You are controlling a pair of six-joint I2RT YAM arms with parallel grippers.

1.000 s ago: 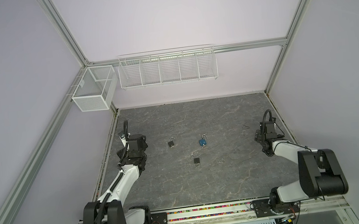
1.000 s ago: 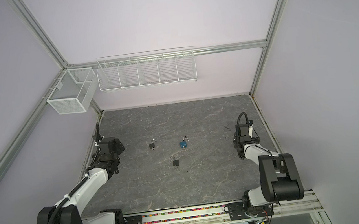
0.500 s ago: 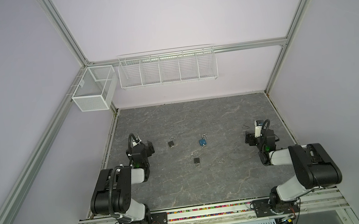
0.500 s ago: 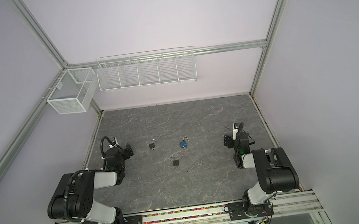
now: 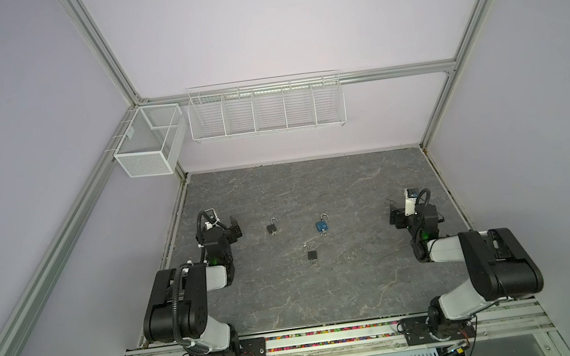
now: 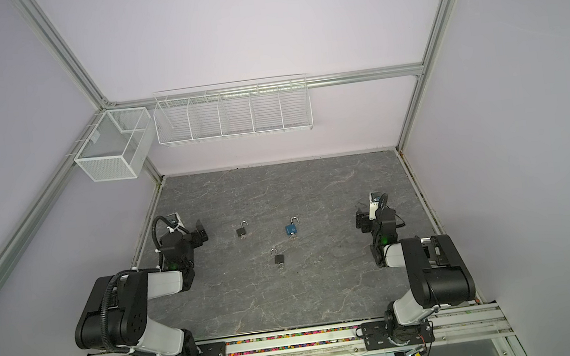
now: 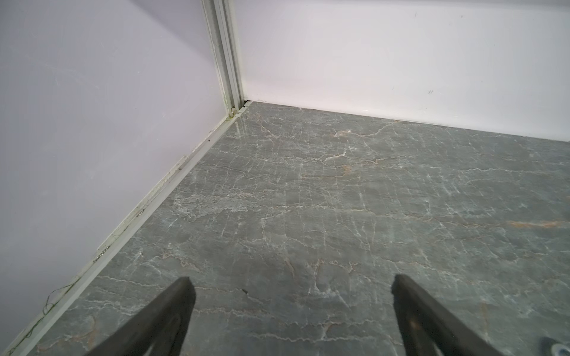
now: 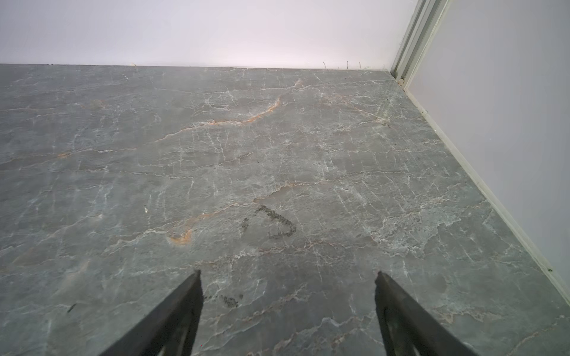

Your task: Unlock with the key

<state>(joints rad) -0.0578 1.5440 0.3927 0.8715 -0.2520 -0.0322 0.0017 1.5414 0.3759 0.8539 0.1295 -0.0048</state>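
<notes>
Three small padlocks lie mid-table in both top views: a blue padlock [image 5: 322, 226] [image 6: 291, 229], a black padlock [image 5: 271, 228] [image 6: 241, 231] to its left, and another black padlock [image 5: 312, 255] [image 6: 279, 258] nearer the front. A small metal bit, seemingly a key [image 5: 323, 234], sticks out of the blue one's near end. My left gripper [image 5: 234, 228] [image 7: 290, 286] is open and empty, left of the padlocks. My right gripper [image 5: 395, 215] [image 8: 288, 277] is open and empty, far right of them. Neither wrist view shows a padlock clearly.
The grey marble table [image 5: 325, 291] is walled on the left, back and right. A white mesh box [image 5: 148, 143] and a wire rack [image 5: 266, 108] hang on the walls above the table. Both arms are folded low at the table's front corners.
Both arms have folded down into a tucked pose and both grippers have shifted slightly toward the middle. The padlocks have not moved.
</notes>
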